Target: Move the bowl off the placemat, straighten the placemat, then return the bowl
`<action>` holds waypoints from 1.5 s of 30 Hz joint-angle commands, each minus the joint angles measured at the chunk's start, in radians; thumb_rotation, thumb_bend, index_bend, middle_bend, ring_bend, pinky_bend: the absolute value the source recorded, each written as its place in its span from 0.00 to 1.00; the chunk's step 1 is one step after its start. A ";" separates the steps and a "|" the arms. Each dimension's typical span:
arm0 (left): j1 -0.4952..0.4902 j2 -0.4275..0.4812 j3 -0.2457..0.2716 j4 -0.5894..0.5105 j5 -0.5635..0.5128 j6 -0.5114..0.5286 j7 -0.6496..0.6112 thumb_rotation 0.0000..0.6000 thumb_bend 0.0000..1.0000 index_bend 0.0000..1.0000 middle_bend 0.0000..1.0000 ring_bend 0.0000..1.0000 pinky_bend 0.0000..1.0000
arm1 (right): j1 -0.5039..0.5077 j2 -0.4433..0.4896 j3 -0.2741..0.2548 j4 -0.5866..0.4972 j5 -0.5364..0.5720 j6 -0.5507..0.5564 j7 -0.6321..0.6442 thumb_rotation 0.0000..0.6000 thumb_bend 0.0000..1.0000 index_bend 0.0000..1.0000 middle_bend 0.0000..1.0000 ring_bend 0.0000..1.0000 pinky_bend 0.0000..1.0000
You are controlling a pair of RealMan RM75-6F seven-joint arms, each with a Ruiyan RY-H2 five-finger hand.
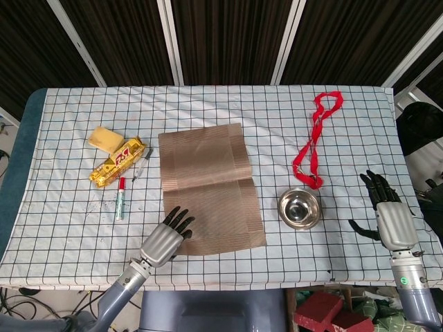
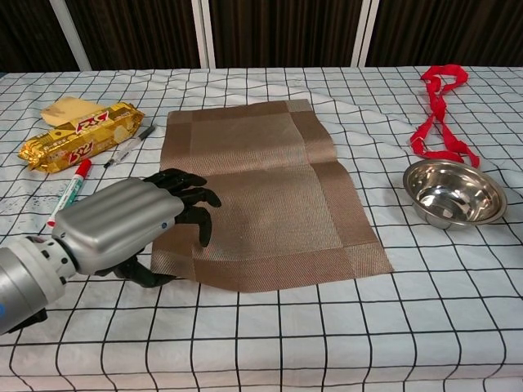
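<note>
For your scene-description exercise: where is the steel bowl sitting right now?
In the head view, the steel bowl sits on the checked cloth at the table's right, off the placemat, just below the red ribbon and left of the right hand.
</note>
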 commanded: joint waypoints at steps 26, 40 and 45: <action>-0.003 -0.030 0.003 0.042 0.064 0.031 -0.092 1.00 0.46 0.63 0.23 0.02 0.02 | -0.002 0.002 0.001 -0.009 0.002 -0.014 -0.007 1.00 0.16 0.00 0.00 0.00 0.18; -0.023 -0.003 0.035 -0.016 0.122 0.011 -0.126 1.00 0.48 0.65 0.24 0.02 0.03 | -0.003 0.003 0.003 -0.010 0.004 -0.017 -0.008 1.00 0.16 0.00 0.00 0.00 0.18; -0.038 0.010 0.053 -0.063 0.168 0.011 -0.143 1.00 0.48 0.66 0.25 0.03 0.04 | -0.003 0.004 0.005 -0.010 0.006 -0.016 -0.007 1.00 0.16 0.00 0.00 0.00 0.18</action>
